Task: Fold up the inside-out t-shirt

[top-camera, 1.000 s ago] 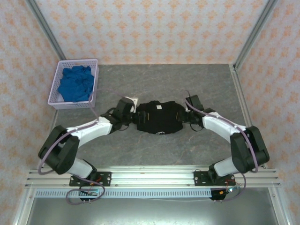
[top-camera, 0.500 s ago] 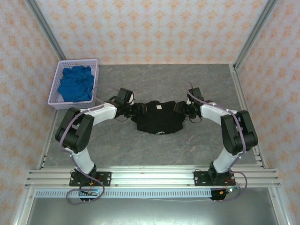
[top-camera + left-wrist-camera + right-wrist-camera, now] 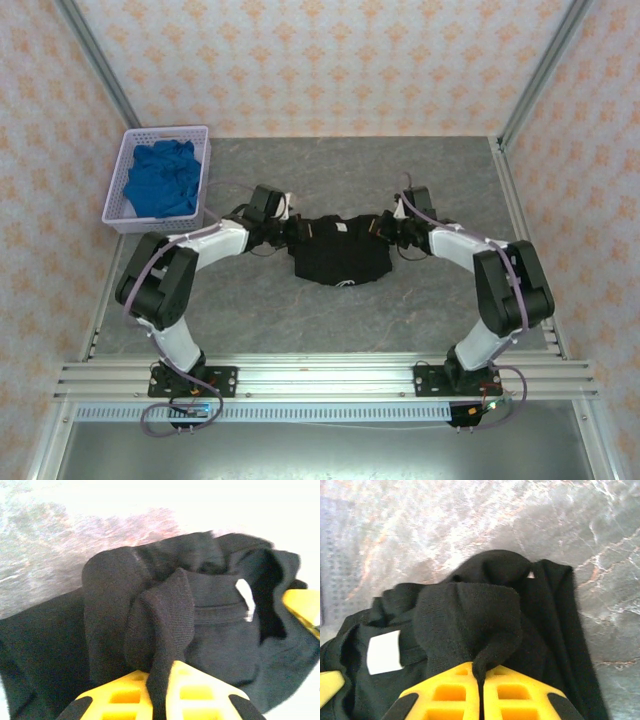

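**Shirt gripped at both shoulders; spreading judged next**

On the table (image 3: 330, 320), the inside-out t-shirt (image 3: 342, 255) lies bunched at the middle. Folds near its collar are clamped tight, one in the left gripper (image 3: 290, 232), one in the right gripper (image 3: 385, 228). An even lift and outward pull is called for. The basket (image 3: 168, 131) of blue cloth (image 3: 160, 178) is set well apart; no obstruction is judged. The neck tag (image 3: 245, 597) is exposed.

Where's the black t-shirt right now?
Top view: the t-shirt lies mid-table between the left gripper and right gripper, each shut on its far edge, right of the basket of blue cloth.
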Robot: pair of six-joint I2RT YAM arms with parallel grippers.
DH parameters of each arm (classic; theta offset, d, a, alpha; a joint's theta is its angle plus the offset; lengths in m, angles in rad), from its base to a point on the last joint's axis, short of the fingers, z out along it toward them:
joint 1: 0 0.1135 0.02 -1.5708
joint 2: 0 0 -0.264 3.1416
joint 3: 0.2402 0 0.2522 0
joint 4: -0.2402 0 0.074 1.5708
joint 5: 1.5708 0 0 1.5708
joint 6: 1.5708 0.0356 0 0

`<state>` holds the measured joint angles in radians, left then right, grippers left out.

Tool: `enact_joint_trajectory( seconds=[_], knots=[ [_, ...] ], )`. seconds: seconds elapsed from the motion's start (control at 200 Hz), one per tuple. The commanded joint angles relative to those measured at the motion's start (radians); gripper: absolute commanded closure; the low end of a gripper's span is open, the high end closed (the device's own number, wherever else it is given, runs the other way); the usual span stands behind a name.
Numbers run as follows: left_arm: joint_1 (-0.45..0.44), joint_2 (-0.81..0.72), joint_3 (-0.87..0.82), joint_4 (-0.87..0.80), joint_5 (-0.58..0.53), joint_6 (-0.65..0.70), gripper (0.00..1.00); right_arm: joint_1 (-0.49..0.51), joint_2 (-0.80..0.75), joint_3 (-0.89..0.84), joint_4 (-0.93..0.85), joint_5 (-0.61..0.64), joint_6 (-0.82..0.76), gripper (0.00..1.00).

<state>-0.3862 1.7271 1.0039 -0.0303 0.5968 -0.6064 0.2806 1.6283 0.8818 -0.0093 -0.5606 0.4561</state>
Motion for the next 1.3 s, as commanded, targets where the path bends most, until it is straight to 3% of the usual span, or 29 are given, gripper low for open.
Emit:
enact_joint_trajectory(
  seconds=[0.0,0.31,0.405,0.615,0.856,1.026,1.176,1.296],
  knots=[
    [-0.005,-0.063,-0.027,0.121,0.064,-0.022,0.93,0.000,-0.067,-0.027,0.034,-0.041,-0.015,0.93],
    [0.044,0.014,-0.096,0.306,0.112,-0.110,1.00,-0.035,0.026,-0.073,0.276,-0.248,0.133,0.93],
    [0.059,0.053,-0.087,0.238,0.058,-0.106,1.00,-0.037,0.068,-0.044,0.222,-0.223,0.134,0.93],
    [0.066,0.093,-0.095,0.094,-0.082,-0.074,0.96,-0.040,0.158,0.019,0.018,-0.048,0.086,0.91],
    [0.063,0.000,-0.103,-0.037,-0.175,0.032,0.73,-0.041,0.102,0.097,-0.209,0.133,-0.096,0.76],
    [0.041,-0.145,-0.113,-0.139,-0.219,0.109,0.49,-0.042,-0.036,0.100,-0.285,0.138,-0.196,0.60],
    [-0.033,-0.252,-0.136,-0.162,-0.242,0.137,0.41,-0.003,-0.124,0.055,-0.282,0.117,-0.200,0.51],
    [-0.120,-0.250,-0.123,-0.142,-0.209,0.173,0.39,0.005,-0.132,0.017,-0.275,0.141,-0.188,0.43]
  ],
)
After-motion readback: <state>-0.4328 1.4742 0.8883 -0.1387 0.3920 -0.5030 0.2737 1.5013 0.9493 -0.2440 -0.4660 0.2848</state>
